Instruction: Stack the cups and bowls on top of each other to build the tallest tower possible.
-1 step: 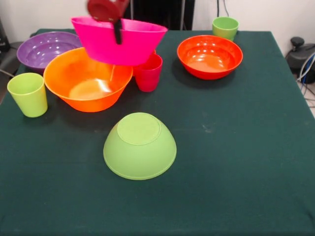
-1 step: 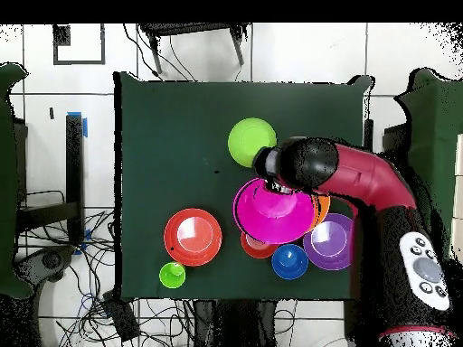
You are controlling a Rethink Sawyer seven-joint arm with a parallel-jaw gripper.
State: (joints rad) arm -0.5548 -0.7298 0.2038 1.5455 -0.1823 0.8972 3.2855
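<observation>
We've got the gripper [image 1: 118, 30] clenched on the big pink bowl's [image 1: 123, 43] rim, lifted above the table, probably headed for the upside-down lime green bowl [image 1: 140, 146] at 6 o'clock as a base.

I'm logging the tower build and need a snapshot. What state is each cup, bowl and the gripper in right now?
pink bowl: lifted off the table, tilted, rim held by the gripper
lime green bowl: rim-down, alone, nothing on it
yellow-orange bowl: upright, empty
purple bowl: upright, empty
red-orange bowl: upright, empty
red-pink cup: upright
near green cup: upright, empty
far green cup: upright
blue bowl: upright
</observation>
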